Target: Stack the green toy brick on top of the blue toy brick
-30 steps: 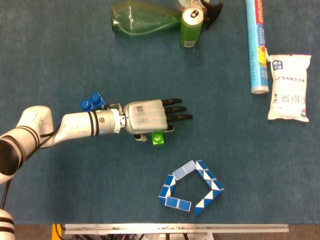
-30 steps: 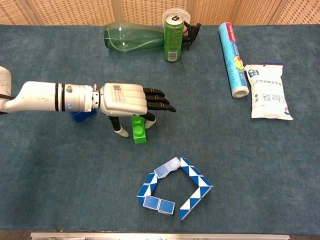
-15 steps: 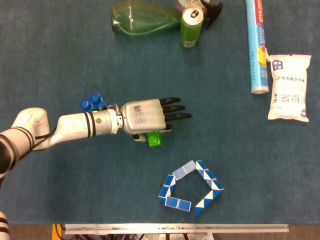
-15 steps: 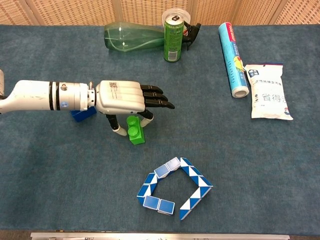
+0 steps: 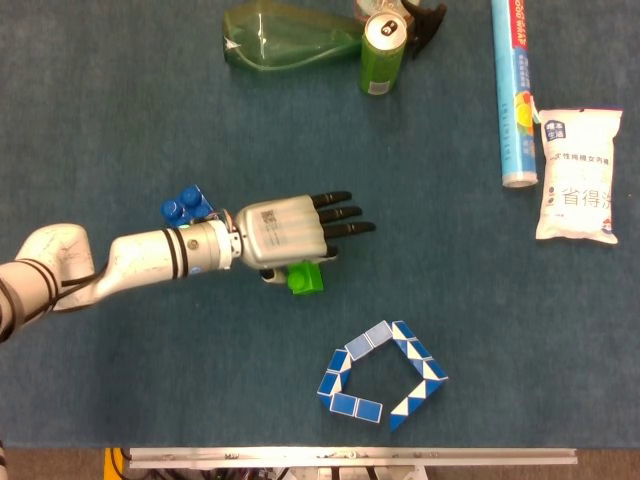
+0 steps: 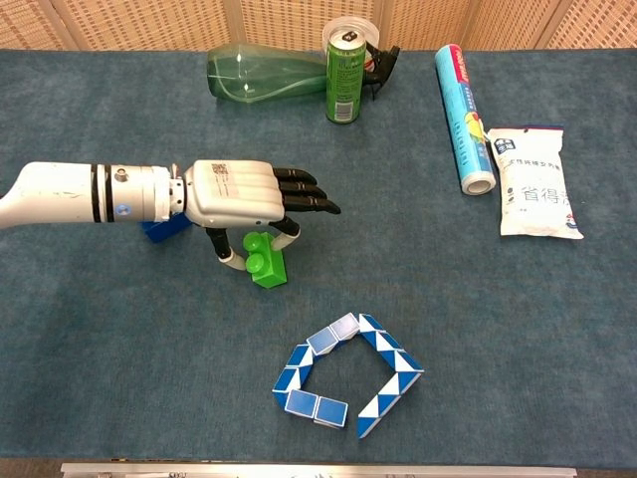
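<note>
My left hand (image 5: 285,230) (image 6: 244,194) reaches in from the left, palm down, and pinches the green toy brick (image 5: 305,278) (image 6: 264,261) between its thumb and a finger, with the other fingers stretched out. The brick rests tilted under the hand, on the blue cloth. The blue toy brick (image 5: 185,206) (image 6: 164,229) sits behind the wrist to the left, partly hidden by the forearm in the chest view. My right hand appears in neither view.
A blue-and-white folding snake puzzle (image 5: 385,375) (image 6: 343,373) lies near the front edge. At the back are a green bottle on its side (image 5: 285,38), a green can (image 6: 341,75), a tube (image 6: 463,115) and a white packet (image 6: 532,179).
The left hand has drawn back to the left with the green brick in its pinch. The brick has tilted and shifted left with it.
</note>
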Available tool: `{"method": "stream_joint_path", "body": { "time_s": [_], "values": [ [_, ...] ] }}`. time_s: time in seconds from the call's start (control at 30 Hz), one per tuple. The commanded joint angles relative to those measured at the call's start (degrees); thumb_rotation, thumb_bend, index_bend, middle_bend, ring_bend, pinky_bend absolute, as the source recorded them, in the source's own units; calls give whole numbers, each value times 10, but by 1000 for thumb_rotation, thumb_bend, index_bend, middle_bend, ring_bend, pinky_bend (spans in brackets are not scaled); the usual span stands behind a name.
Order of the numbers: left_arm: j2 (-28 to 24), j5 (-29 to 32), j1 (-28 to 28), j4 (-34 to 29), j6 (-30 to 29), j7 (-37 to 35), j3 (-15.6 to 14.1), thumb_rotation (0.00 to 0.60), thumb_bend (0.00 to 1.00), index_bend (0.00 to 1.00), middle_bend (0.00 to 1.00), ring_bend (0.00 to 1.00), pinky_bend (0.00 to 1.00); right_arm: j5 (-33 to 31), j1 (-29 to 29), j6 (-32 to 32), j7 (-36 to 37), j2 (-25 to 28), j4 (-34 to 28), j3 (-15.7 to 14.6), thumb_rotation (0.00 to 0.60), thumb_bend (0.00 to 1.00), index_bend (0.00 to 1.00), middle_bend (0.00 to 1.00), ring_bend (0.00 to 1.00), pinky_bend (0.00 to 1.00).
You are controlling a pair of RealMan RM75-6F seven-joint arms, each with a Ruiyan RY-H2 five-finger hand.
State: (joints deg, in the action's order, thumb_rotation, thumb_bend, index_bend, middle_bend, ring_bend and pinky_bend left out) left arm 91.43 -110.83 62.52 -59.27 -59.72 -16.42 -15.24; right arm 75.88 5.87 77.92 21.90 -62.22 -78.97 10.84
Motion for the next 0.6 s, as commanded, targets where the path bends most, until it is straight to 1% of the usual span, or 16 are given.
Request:
{"method": "stream_joint_path", "body": {
  "time_s": [0.03, 0.33, 0.6],
  "values": [
    [7, 0, 2, 1, 3, -4, 3, 600, 137, 472, 0, 0, 48, 0, 0, 0, 2, 1, 0, 0, 600, 241, 426, 433, 332, 412],
    [21, 1, 3, 11, 15, -10, 2, 600, 137, 475, 0, 0, 48, 1, -2, 3, 9, 3, 1, 1, 600, 240, 426, 433, 332, 413],
    [25, 1, 2, 14, 14, -12, 0, 600, 138, 545, 0, 0, 48, 1, -2, 3, 9, 3, 1, 0, 600, 240, 426, 433, 332, 413]
  ]
}}
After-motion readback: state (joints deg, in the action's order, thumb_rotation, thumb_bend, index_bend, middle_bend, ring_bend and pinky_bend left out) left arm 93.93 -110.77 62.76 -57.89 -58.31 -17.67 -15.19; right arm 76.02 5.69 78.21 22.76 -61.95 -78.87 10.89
